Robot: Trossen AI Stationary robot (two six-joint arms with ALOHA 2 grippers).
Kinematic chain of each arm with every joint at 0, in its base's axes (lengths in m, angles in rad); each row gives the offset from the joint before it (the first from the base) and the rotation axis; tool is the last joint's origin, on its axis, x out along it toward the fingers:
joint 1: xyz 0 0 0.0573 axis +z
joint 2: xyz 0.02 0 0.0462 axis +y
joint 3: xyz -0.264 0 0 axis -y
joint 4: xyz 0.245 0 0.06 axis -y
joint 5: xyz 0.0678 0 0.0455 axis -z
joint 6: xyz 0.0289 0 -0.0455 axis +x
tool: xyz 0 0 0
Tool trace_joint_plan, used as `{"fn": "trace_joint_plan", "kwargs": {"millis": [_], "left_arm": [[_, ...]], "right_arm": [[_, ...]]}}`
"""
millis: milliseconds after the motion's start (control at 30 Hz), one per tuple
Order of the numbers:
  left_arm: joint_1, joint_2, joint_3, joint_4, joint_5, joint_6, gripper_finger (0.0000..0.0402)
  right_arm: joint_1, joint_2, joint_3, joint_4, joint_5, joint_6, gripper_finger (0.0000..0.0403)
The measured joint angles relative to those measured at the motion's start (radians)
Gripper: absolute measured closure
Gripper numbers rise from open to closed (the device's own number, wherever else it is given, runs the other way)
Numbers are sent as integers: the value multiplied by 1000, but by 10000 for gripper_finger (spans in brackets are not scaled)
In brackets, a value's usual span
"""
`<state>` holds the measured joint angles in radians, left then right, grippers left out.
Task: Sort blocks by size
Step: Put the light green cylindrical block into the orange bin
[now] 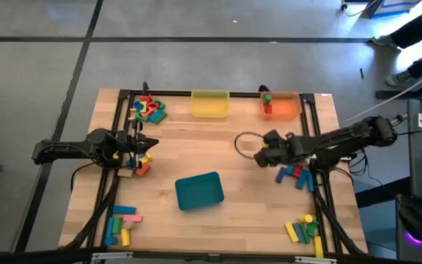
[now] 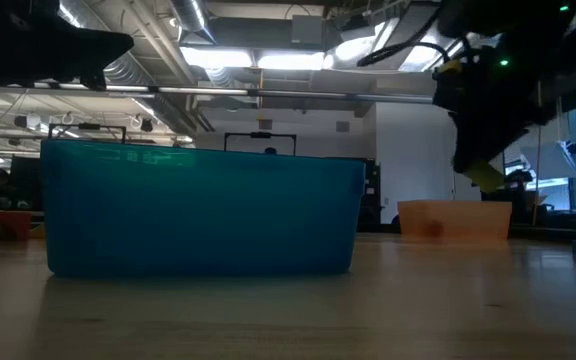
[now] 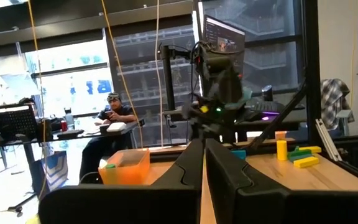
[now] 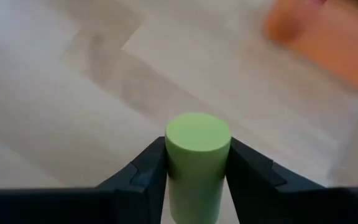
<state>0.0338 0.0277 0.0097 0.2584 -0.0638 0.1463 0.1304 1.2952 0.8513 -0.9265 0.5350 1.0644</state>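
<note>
Green cylinder (image 4: 197, 155) clamped in right tool (image 4: 197, 163); left tool (image 3: 204, 163) closed.

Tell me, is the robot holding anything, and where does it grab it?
The right end effector holds a light green cylinder block, squeezed by its round sides. The left end effector is shut, holding nothing.
</note>
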Motion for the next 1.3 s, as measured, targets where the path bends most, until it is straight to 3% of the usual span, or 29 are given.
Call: {"fn": "trace_joint_plan", "kwargs": {"millis": [233, 533, 900, 1300], "left_arm": [[0, 0, 0, -4, -8, 10, 391], [0, 0, 0, -14, -26, -6, 314], [0, 0, 0, -14, -26, -3, 290], [0, 0, 0, -12, -26, 12, 290]], "right_arm": [[-197, -147, 0, 6, 53, -166, 265], [-523, -197, 1, 114, 66, -408, 264], [-852, -47, 1, 382, -122, -597, 264], [-1000, 177, 0, 486, -286, -601, 263]]}}
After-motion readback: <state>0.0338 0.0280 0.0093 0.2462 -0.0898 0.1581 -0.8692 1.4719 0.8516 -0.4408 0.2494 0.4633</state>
